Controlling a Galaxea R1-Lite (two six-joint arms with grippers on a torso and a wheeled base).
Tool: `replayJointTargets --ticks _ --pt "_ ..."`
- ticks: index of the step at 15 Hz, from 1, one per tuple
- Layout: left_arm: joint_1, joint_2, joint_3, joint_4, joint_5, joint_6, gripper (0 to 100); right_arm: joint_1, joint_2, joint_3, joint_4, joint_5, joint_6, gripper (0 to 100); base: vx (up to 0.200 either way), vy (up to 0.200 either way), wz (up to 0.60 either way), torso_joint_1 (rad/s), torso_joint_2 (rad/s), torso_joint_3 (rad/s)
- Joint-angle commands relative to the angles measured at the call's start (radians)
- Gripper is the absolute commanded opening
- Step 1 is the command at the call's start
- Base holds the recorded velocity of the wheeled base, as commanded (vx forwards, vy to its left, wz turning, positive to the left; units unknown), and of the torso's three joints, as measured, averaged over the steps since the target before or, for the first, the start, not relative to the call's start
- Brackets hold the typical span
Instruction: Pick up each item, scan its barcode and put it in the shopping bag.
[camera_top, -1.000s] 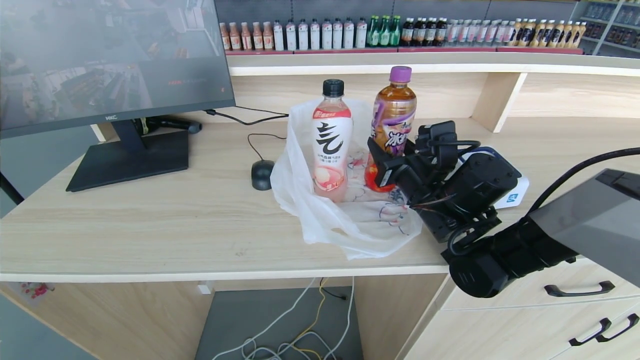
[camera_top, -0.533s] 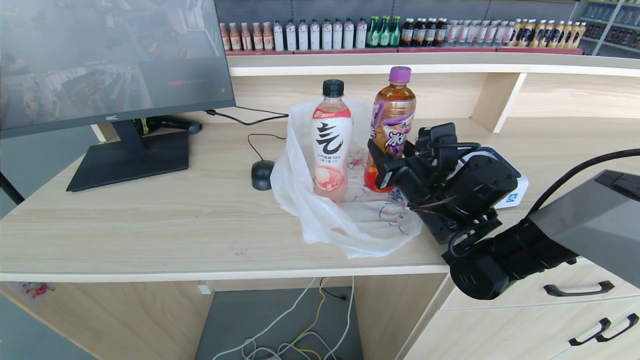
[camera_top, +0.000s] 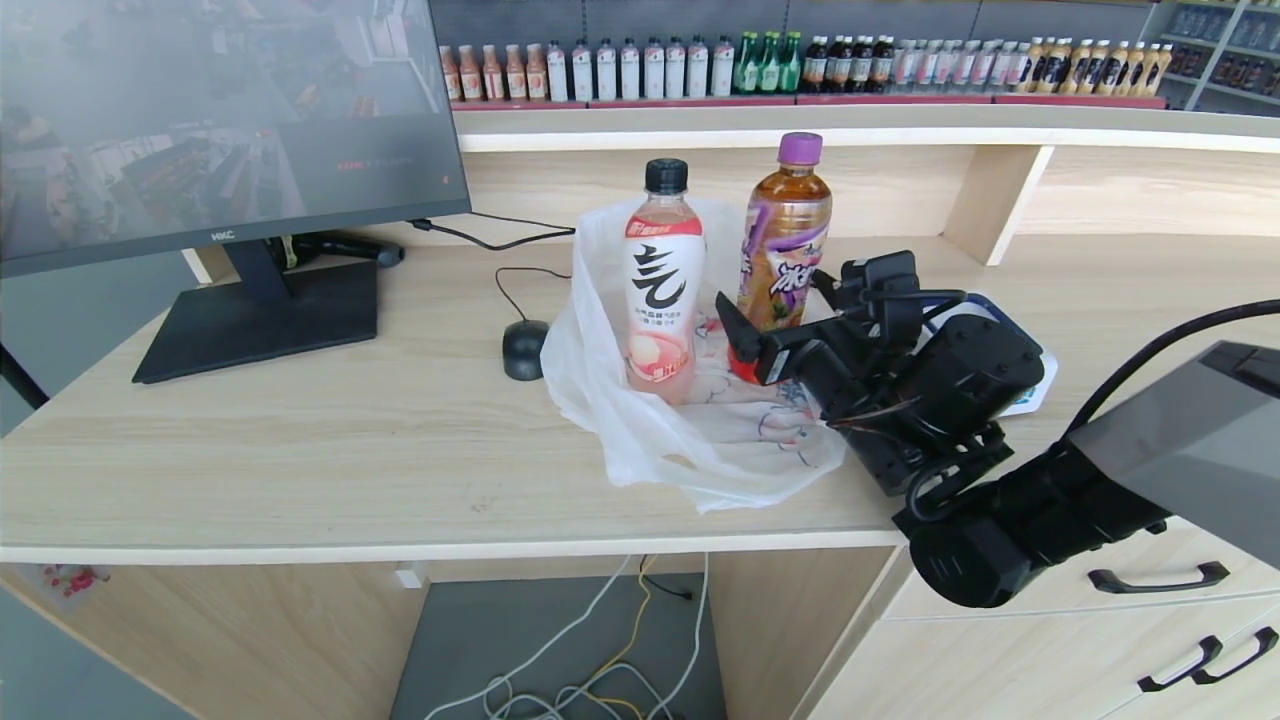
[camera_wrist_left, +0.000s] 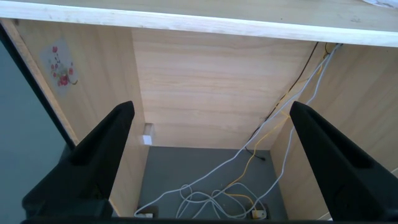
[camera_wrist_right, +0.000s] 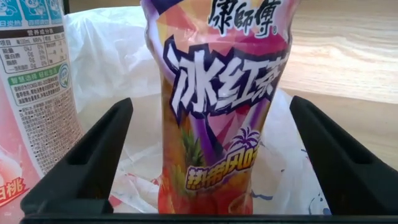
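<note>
I am holding my right gripper wide around the tea bottle on the shopping bag; my left gripper is hanging wide open.

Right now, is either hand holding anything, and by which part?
Nothing is held. The right hand stands open around the lower body of the tea bottle; the left hand is open, empty.

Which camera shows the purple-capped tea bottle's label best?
Right wrist view: the tea bottle stands close, label facing, framed by the open right pincer. Head view shows it whole, smaller; left wrist view faces cables under the counter.
</note>
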Motion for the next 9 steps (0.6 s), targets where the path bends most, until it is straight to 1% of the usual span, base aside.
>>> replayJointTargets --ticks 1,3,6,7,9 --pt "0.000 0.000 0.000 0.000 0.000 0.000 100 0.001 -0.048 0.035 -0.005 -0.001 0.000 100 0.000 0.000 0.00 0.000 0.00 0.000" --pt "0.000 0.000 0.000 0.000 0.000 0.000 100 0.002 -0.114 0.099 -0.008 -0.001 0.000 100 0.000 0.000 0.00 0.000 0.00 0.000" --pt "0.000 0.000 0.000 0.000 0.000 0.000 100 0.004 -0.250 0.242 -0.019 -0.001 0.001 100 0.000 0.000 0.00 0.000 0.00 0.000" --pt "0.000 0.000 0.000 0.000 0.000 0.000 100 0.001 -0.345 0.354 -0.028 -0.001 0.010 100 0.000 0.000 0.00 0.000 0.00 0.000" --pt "0.000 0.000 0.000 0.000 0.000 0.000 100 0.001 -0.500 0.518 -0.028 -0.007 0.023 100 0.000 0.000 0.00 0.000 0.00 0.000"
